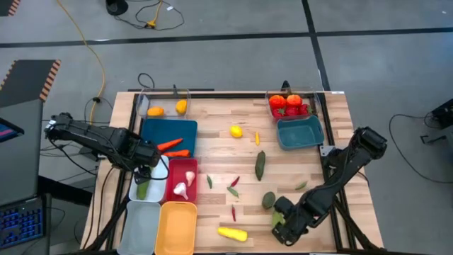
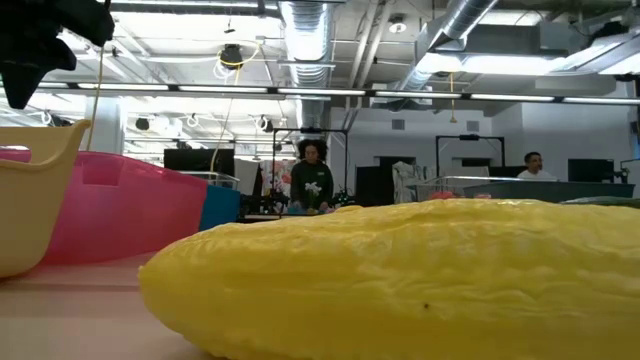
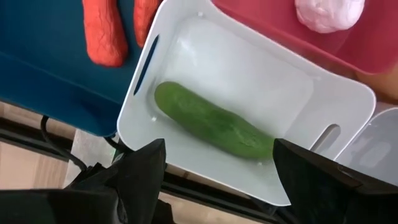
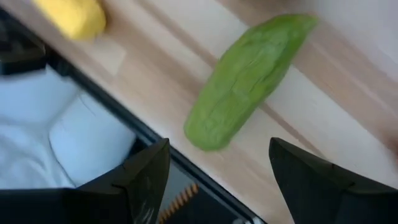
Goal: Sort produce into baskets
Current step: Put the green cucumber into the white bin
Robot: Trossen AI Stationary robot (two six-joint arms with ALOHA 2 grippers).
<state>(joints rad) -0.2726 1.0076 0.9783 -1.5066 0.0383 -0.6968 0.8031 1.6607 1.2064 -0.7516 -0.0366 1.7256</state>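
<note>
My left gripper [image 1: 144, 170] hangs open and empty above the white basket [image 3: 186, 37], where a green cucumber [image 3: 214, 121] lies flat on the floor of the basket. My right gripper [image 1: 284, 221] is open and low at the table's near edge. A pale green vegetable [image 4: 245, 78] lies on the wood just ahead of its fingers and is not touched. The yellow squash [image 1: 232, 233] lies on the table near the front edge and fills the low view [image 2: 400, 280]. Two carrots [image 1: 173, 147] lie in the dark blue basket [image 1: 168, 131].
Garlic [image 1: 185, 183] lies in the red basket [image 1: 173, 195]. The grey-blue basket [image 1: 139, 227] and the yellow basket [image 1: 177, 227] stand in front. Tomatoes [image 1: 289, 104] fill a clear basket beside the teal basket [image 1: 299, 132]. A lemon [image 1: 236, 131], a cucumber [image 1: 260, 164], an avocado [image 1: 269, 200] and chillies [image 1: 234, 182] lie mid-table.
</note>
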